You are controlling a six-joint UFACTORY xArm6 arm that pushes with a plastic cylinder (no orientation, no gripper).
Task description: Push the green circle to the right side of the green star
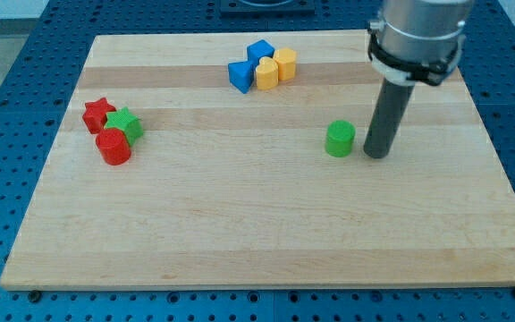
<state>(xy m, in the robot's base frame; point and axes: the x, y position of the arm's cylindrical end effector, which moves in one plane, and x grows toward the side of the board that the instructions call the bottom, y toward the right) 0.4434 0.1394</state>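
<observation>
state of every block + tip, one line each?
green circle: upright, alone, just left of my tip
my tip: on the board, close beside the circle
green star: flat, touching both red blocks
red star: flat
red cylinder: upright
blue blocks: clustered with yellow blocks

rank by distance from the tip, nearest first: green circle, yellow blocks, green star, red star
1. Green circle, just to the view's left of my tip.
2. Yellow blocks, toward the view's top left.
3. Green star, far at the view's left.
4. Red star, slightly farther left.
</observation>
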